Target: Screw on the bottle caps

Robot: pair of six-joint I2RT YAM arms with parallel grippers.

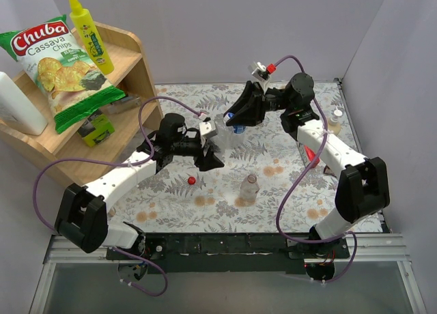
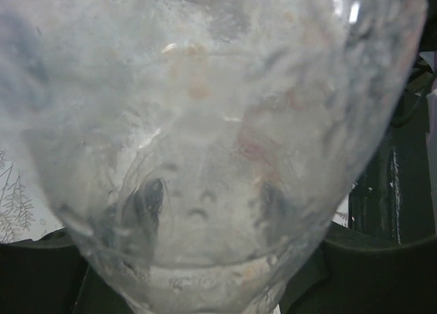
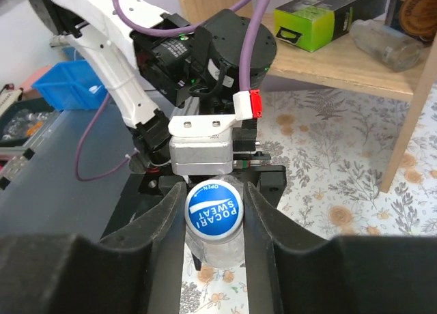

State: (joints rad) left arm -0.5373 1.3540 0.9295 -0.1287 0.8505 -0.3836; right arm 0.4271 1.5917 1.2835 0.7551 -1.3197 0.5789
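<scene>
My right gripper (image 3: 214,194) is shut on a blue "Pocari Sweat" cap (image 3: 214,209), which sits on the neck of a clear bottle (image 3: 217,249). In the top view this cap (image 1: 238,129) is at the right gripper (image 1: 237,123). My left gripper (image 1: 210,158) is shut on the same clear bottle's body (image 2: 205,123), which fills the left wrist view, with the gripper (image 2: 205,276) at the bottom. A red cap (image 1: 192,180) lies loose on the floral mat. I see a second blue cap.
A clear bottle (image 1: 250,188) stands at the mat's middle front. Another bottle (image 1: 336,119) stands by the right wall. A wooden shelf (image 1: 136,68) at the left holds a chips bag (image 1: 58,65), a yellow squeeze bottle (image 1: 90,33) and a green box (image 1: 97,128).
</scene>
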